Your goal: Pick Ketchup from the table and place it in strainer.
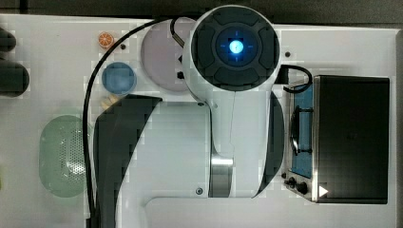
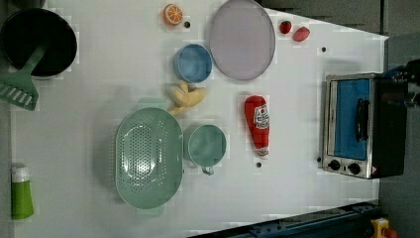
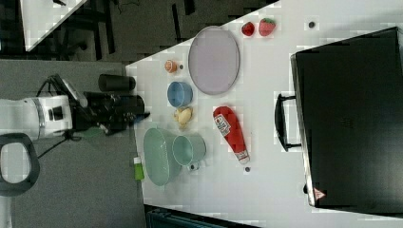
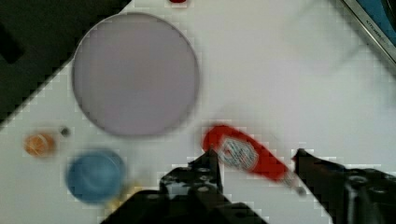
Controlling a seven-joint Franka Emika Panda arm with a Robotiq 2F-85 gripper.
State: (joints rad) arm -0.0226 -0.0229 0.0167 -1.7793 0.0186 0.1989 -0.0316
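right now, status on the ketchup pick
Gripper open, high above table. Ketchup lying flat, untouched. Strainer empty; green cup sits between them.

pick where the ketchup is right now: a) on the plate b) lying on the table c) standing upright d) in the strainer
b, the ketchup lies on its side on the bare table, apart from the strainer and the plate.
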